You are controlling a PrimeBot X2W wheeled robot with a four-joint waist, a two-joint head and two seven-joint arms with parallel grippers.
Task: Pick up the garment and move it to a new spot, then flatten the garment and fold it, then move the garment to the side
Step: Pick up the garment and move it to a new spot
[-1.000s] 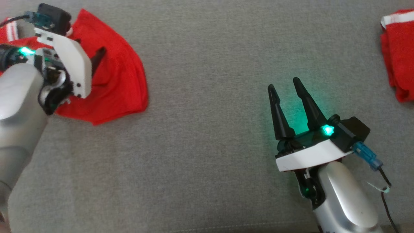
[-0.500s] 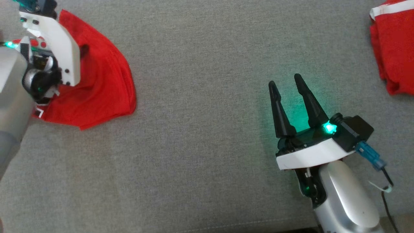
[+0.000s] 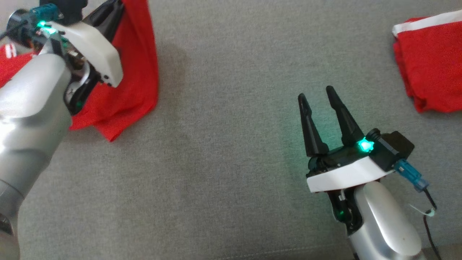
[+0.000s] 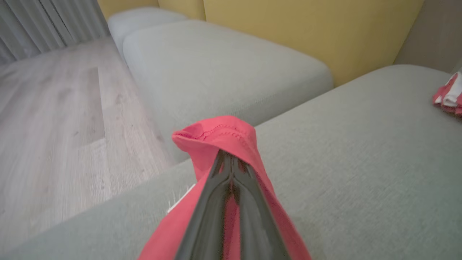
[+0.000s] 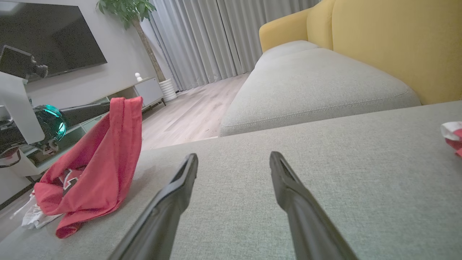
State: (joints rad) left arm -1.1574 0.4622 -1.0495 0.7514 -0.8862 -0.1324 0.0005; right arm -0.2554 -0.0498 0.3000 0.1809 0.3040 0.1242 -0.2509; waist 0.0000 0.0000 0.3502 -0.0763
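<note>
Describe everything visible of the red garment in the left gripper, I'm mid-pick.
The red garment is soft knit cloth with a stitched hem and white print and trim low down. The left gripper, shut, pinches it near the hem, lifted into a peak; its lower part lies bunched on the grey sofa cushion.

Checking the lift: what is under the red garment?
The garment, held up by the left fingers, trails onto the grey cushion; white fabric peeks out beneath. The cushion under the heap is covered.
</note>
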